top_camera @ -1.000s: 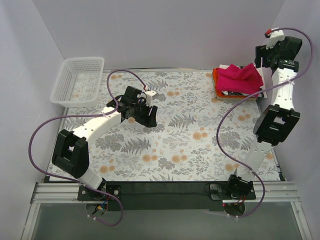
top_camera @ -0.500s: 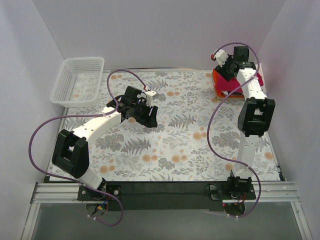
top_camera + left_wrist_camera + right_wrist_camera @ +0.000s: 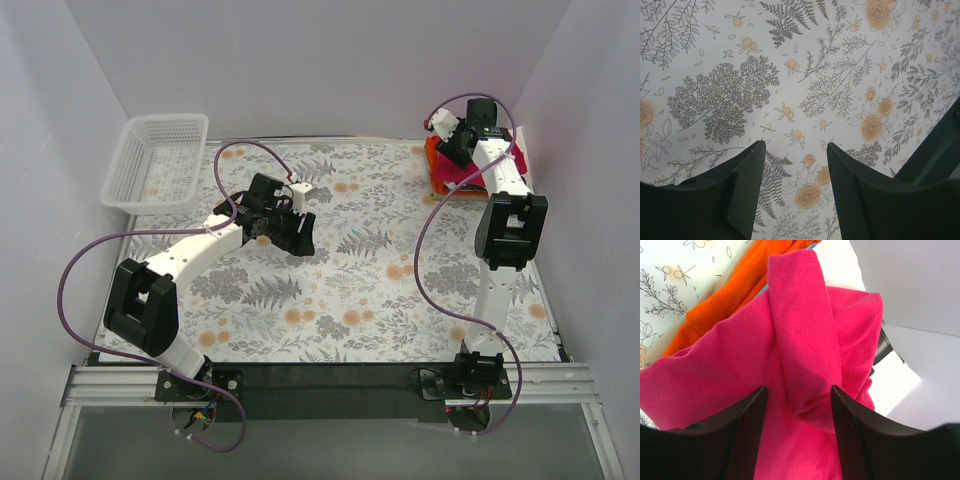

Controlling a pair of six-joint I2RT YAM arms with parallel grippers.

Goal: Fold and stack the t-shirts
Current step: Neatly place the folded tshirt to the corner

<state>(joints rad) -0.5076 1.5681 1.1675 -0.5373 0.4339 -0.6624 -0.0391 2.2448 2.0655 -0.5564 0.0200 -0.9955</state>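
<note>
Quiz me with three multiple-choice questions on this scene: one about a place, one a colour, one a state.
1. Where on the table is the shirt pile? A far right corner B near left corner C middle
2. Colour of the top shirt? A white B crimson-pink C green
3. The left pincer is: A gripping cloth B open, empty C shut
Answers: 1 A, it lies at the back right; 2 B, pink cloth lies over the orange shirt; 3 B, only table shows between its fingers.
</note>
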